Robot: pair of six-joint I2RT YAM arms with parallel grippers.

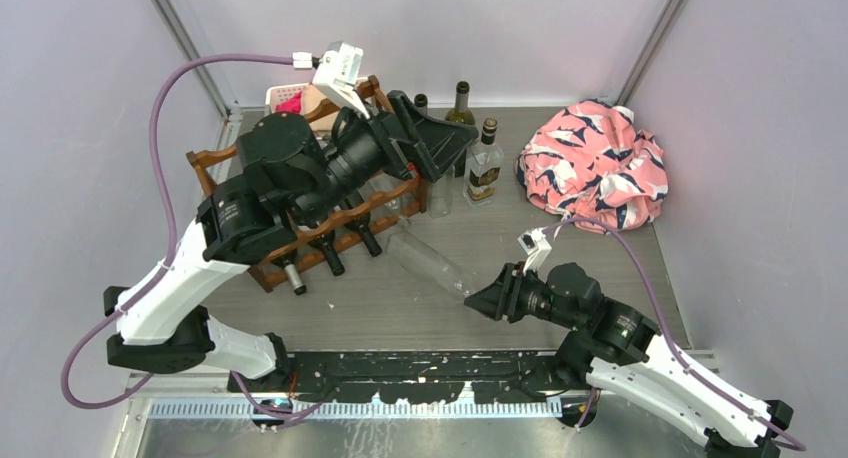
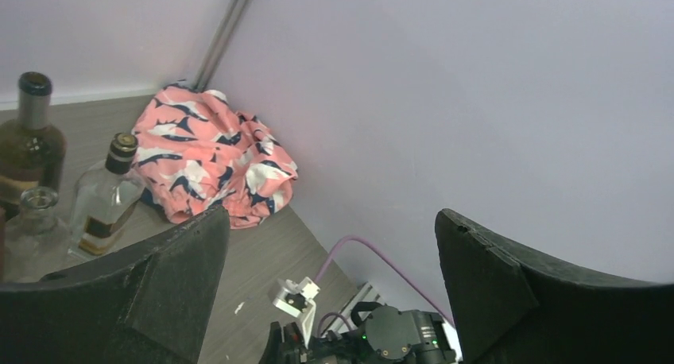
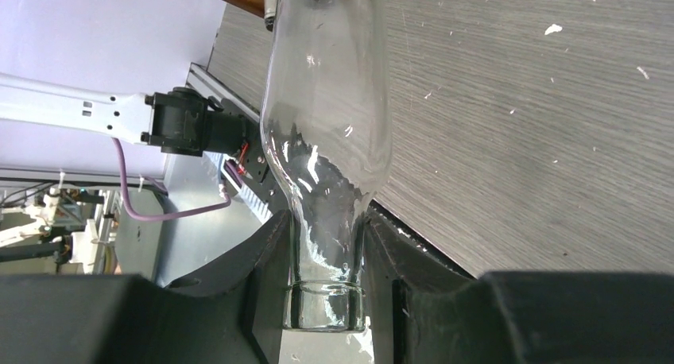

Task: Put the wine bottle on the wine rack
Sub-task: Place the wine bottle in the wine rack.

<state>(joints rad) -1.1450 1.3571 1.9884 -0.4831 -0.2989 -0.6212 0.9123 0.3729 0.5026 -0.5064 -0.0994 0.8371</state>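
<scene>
A clear glass wine bottle [image 1: 428,257] lies slanted over the table, its base toward the wine rack [image 1: 384,192]. My right gripper [image 1: 477,294] is shut on its neck. In the right wrist view the neck sits squeezed between the gripper's [image 3: 326,276] black fingers [image 3: 266,284] and the bottle's body [image 3: 330,102] stretches away. The dark reddish-brown rack holds dark bottles [image 1: 329,258] with necks pointing forward; my left arm covers much of it. My left gripper [image 1: 455,143] hovers open and empty over the rack's right end, and the left wrist view shows that gripper [image 2: 332,221] with nothing between its jaws.
Upright bottles stand right of the rack: a green one [image 1: 460,102], a labelled clear one [image 1: 485,164] and a small clear one [image 1: 438,194]. A pink patterned cloth [image 1: 596,164] lies back right. A white basket [image 1: 288,97] sits behind the rack.
</scene>
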